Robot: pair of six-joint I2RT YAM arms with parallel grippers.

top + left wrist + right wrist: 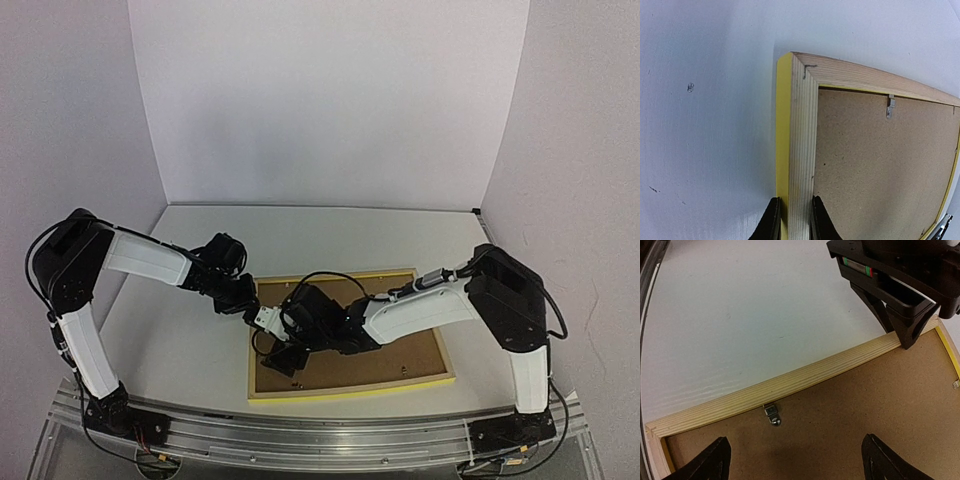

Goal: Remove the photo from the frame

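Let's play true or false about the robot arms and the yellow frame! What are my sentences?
1. The frame lies face down, with the brown backing up. True.
2. The left gripper pinches the frame's side rail. True.
3. The right gripper is squeezed shut. False: its jaws stand wide open just above the backing, holding nothing.
4. The photo lies out on the table. False: no photo shows anywhere, and only the backing shows inside the frame.
5. A small metal clip sits at the frame's inner edge. True.
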